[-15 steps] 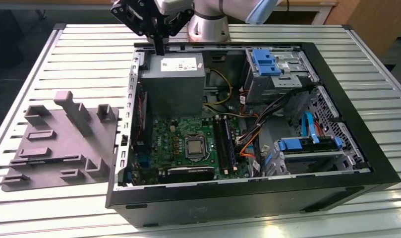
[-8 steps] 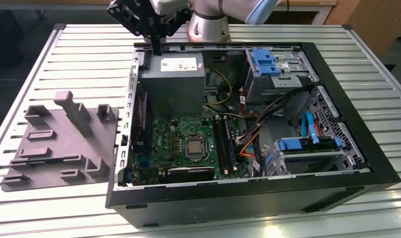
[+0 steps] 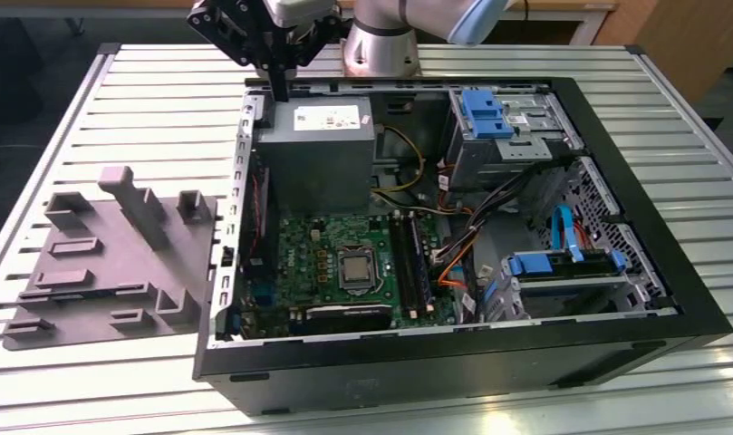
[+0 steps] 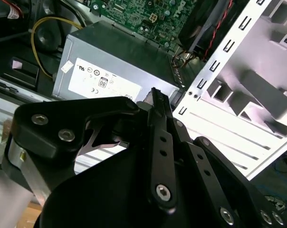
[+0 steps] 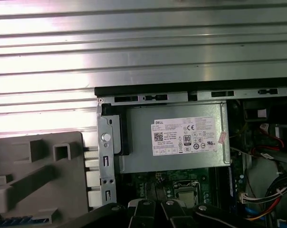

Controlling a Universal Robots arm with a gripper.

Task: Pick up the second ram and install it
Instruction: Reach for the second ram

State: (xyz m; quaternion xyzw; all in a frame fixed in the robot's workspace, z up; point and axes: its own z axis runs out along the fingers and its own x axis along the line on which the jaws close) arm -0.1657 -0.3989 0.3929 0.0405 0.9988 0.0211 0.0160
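Closed fingers (image 3: 278, 83) above power supply (image 3: 318, 154)

On my table (image 3: 137, 109), an open computer case (image 3: 463, 362), power supply (image 3: 312, 154) inside, fixture block (image 3: 112, 263) on the exterior view's left.

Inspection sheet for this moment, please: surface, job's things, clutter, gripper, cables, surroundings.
Surface: slatted metal table, bearing an open computer case.
Job's things: second ram, not carried by the gripper; memory slots on the motherboard.
Clutter: grey fixture block on the table, at the exterior view's left of the case.
Gripper: hangs above the power supply, near the case's edge.
Cables: wire bundle inside the case, orange, yellow, black.
Surroundings: wooden furniture behind the table.
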